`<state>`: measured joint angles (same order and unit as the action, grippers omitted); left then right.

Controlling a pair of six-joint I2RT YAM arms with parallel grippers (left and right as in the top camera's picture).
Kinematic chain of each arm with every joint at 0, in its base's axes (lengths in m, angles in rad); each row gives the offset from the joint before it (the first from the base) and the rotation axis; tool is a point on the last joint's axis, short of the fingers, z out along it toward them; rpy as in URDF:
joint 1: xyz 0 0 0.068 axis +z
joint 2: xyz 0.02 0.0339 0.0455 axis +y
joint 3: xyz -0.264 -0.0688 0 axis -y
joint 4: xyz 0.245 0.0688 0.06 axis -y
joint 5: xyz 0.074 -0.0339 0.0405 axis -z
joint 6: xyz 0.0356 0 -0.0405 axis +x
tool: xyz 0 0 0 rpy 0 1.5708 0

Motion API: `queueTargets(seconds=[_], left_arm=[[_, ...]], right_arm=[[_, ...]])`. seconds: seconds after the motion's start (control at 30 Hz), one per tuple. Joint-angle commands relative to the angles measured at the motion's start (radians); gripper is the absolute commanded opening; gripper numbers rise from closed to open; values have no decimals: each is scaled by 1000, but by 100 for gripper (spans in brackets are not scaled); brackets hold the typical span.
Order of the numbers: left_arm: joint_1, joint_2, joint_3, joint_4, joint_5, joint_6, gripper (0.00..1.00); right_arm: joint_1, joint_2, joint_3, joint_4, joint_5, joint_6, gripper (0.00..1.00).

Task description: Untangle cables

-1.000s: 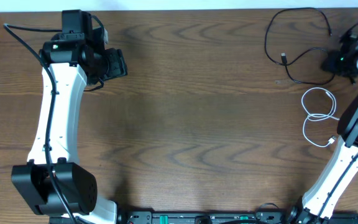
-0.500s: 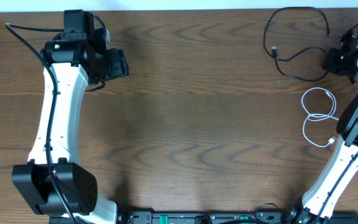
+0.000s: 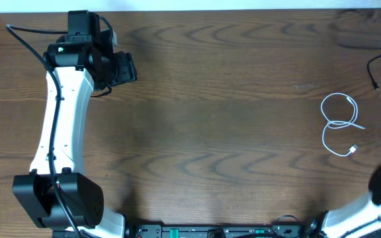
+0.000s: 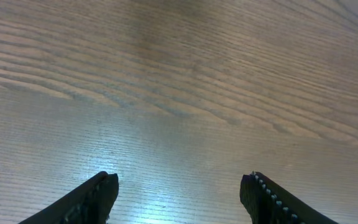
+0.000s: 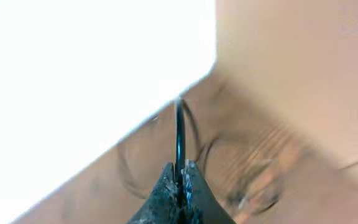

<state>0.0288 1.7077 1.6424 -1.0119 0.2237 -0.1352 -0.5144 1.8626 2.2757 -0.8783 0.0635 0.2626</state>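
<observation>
The right claw point(image 5: 179, 169) is pinched tight on the black cable point(image 5: 179, 130), which runs from its tips toward 12 o'clock. The white cable point(image 3: 335, 123) lies looped at the desk's point(image 3: 230, 99) 3 o'clock side. The left claw point(image 4: 179, 182) gapes wide, holding nothing.

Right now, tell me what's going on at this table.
The right gripper is shut on a black cable, holding it off past the right edge of the table; only its loose ends show in the overhead view. The white cable lies apart on the wood in a loose figure-eight, untouched. The left gripper hangs open over bare wood at the far left, holding nothing.
</observation>
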Motion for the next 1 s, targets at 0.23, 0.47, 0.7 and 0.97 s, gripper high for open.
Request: queueTargets(seconds=[0.23,0.47,0.7,0.97], left_arm=[[-2,6,-4,-2,1,-9,68],[-2,6,-4,-14,1,-9,68],[-2,6,-4,-16,1,-9,68],[-2,6,-4,-17,1,-9,68]], right_arm=[[-104,-82,-1,-32,87,73,1],[-97,0,-1,-61,46,74,1],[-93,58,-1,-165,16,81,38],[-75,43,0,-267,-275,-8,99]])
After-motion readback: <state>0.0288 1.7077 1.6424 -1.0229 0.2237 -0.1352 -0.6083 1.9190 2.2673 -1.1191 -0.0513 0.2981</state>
